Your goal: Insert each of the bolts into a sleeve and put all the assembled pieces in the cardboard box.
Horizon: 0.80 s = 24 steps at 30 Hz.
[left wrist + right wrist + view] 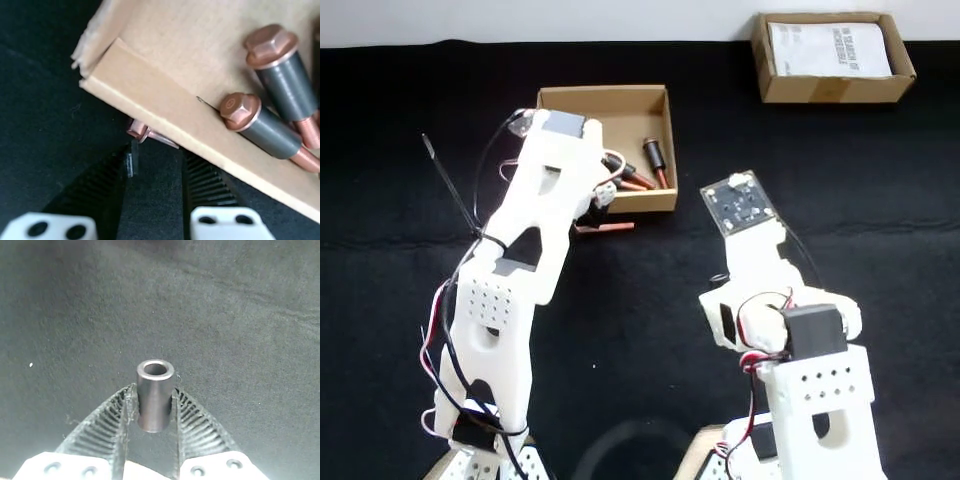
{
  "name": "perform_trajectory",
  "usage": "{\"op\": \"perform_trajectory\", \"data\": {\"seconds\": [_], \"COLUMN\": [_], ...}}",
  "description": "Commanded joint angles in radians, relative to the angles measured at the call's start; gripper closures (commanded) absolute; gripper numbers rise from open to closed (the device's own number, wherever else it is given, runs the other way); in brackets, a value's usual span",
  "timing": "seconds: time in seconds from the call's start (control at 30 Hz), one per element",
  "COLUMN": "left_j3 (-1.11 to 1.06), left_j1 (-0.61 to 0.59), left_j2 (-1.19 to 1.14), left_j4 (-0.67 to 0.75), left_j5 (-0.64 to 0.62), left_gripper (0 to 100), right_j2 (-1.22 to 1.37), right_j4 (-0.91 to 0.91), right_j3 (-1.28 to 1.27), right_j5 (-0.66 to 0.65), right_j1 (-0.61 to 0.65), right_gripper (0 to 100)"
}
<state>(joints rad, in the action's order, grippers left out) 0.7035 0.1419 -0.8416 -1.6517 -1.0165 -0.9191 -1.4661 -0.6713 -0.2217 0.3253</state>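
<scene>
Open left gripper (156, 156) should squarely straddle the bolt (142, 134) beside the box (165, 115); right gripper (153, 392) clamps a sleeve (155, 412) upright.

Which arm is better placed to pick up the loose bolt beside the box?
Left. The left end effector hangs open just before the bolt lying by the box wall; the right end effector is shut on a sleeve, farther from the box.
</scene>
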Motion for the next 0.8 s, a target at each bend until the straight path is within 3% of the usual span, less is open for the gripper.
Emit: {"op": "perform_trajectory", "data": {"seconds": [0.0, 0.43, 0.67, 0.77], "left_j3": [-0.022, 0.041, 0.091, 0.099], "left_j1": [0.028, -0.019, -0.024, -0.028], "left_j2": [0.027, -0.088, -0.122, -0.122], "left_j4": [0.011, 0.129, 0.133, 0.135], "left_j5": [-0.005, -0.014, -0.084, -0.181], "left_gripper": [85, 85, 86, 86], "right_j2": [0.039, 0.068, 0.068, 0.068], "right_j4": [-0.002, -0.002, -0.002, -0.004], "right_j3": [0.016, 0.031, 0.031, 0.033], "right_j5": [-0.018, -0.055, -0.055, -0.101], "right_j1": [-0.004, 0.062, 0.071, 0.071], "right_gripper": [99.1, 99.1, 99.1, 99.1]}}
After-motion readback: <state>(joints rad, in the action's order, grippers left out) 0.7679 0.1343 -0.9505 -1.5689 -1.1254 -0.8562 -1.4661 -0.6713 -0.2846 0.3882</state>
